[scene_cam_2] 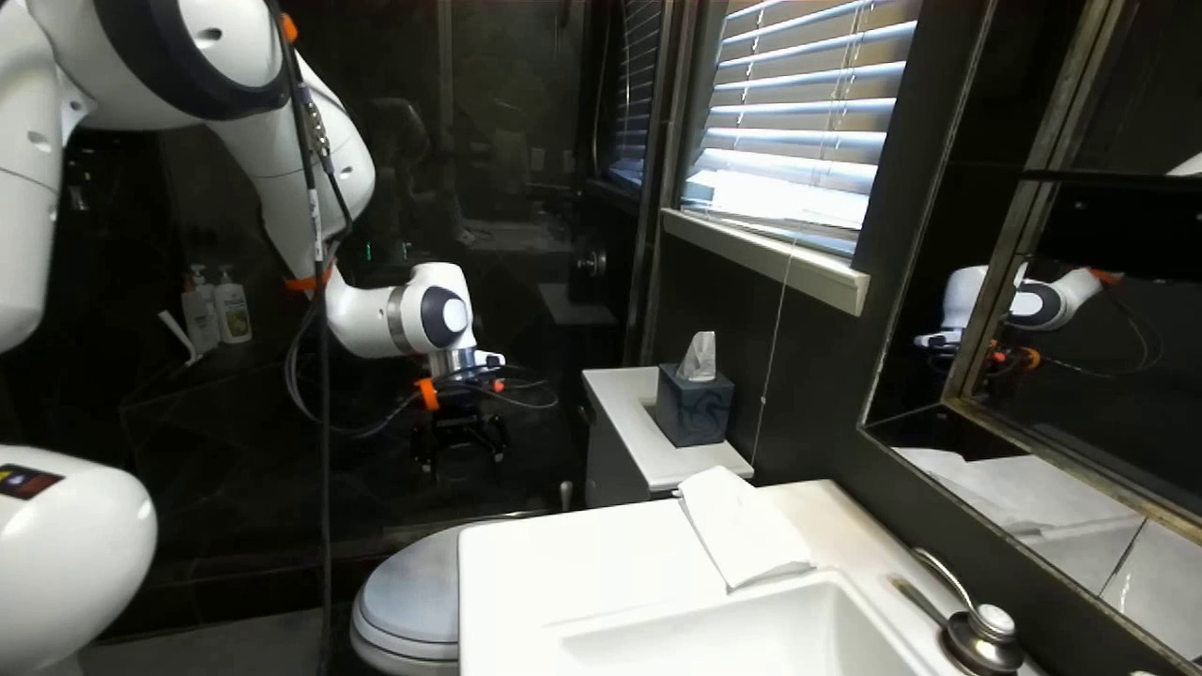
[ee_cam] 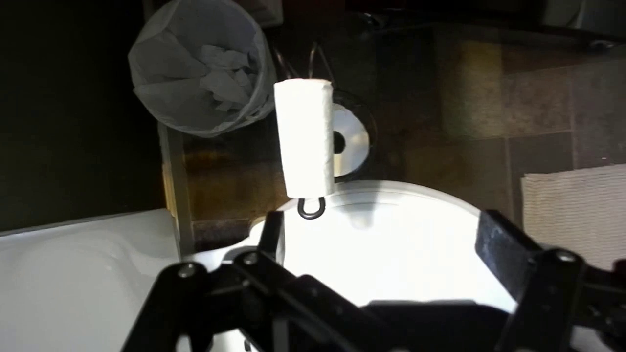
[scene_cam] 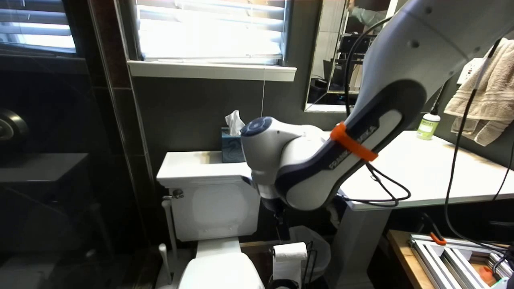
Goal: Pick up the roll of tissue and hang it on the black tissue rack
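A white roll of tissue (ee_cam: 304, 139) sits on the arm of the black tissue rack (ee_cam: 311, 215), whose looped end sticks out past the roll in the wrist view. A second white roll with a dark hollow centre (ee_cam: 356, 139) stands lower, beside it. In an exterior view the roll (scene_cam: 290, 252) hangs with its sheet down, and the rack's wires (scene_cam: 312, 259) show to its right. My gripper (ee_cam: 381, 239) is open and empty; in the wrist view the white toilet lid shows between its fingers. It also shows open in an exterior view (scene_cam_2: 462, 460). Roll and rack are out of that view.
A lined waste bin (ee_cam: 195, 120) stands beside the rack. The toilet lid (scene_cam: 221, 275) and tank (scene_cam: 213, 208) are close by. A dark tissue box (scene_cam: 232, 148) stands on the tank. The white sink counter (scene_cam_2: 563, 563) is near the arm.
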Controlling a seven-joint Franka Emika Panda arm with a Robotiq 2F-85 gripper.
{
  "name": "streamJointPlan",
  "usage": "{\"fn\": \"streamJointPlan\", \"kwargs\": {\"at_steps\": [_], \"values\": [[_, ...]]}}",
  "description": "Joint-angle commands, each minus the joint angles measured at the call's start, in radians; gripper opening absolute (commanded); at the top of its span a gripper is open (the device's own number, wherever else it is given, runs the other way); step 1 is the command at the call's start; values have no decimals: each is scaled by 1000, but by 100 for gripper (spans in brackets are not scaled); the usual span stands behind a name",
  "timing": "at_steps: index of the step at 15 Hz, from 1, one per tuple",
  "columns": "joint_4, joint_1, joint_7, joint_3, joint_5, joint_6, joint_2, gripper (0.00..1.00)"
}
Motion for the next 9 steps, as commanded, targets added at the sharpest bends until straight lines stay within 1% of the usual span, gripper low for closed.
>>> {"fn": "streamJointPlan", "kwargs": {"at_steps": [1, 3, 6, 7, 9], "values": [[-82, -155, -164, 126, 113, -90, -225, 100], [-100, -207, -262, 151, 193, -85, -309, 100], [-99, -255, -483, 151, 338, -153, -403, 100], [-58, -230, -364, 144, 260, -122, -326, 100], [-62, -243, -442, 135, 302, -155, -373, 100]]}}
